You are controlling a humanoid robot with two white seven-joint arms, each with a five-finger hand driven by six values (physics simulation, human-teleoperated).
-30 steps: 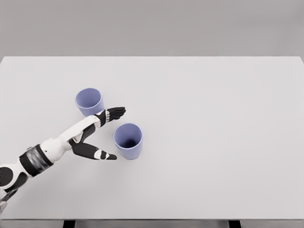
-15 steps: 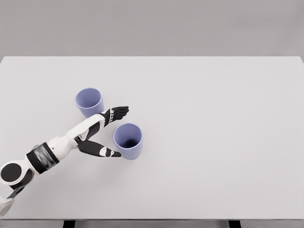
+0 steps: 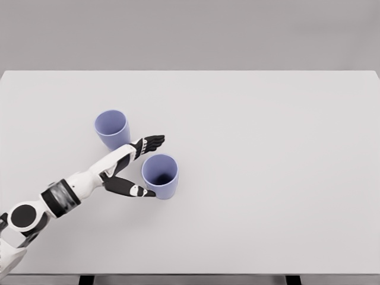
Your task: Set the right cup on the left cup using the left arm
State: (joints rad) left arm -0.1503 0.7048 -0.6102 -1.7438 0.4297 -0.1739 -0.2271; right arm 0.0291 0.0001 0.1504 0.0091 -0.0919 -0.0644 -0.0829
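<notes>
Two lavender cups stand upright on the white table [image 3: 267,148]. The left cup [image 3: 111,129] is farther back; the right cup [image 3: 160,176] is nearer and to its right. My left hand [image 3: 152,167] is open around the right cup's left side. Its fingers [image 3: 151,142] reach past the cup's far rim. The thumb [image 3: 135,190] lies at the near left wall of the cup, touching or almost touching it. The white forearm [image 3: 89,178] comes in from the lower left.
The table's near edge runs along the bottom of the view, with two dark legs below it. The right arm does not show.
My left hand has slid right and forward, bringing the fingers and thumb around the right cup. Neither cup has moved.
</notes>
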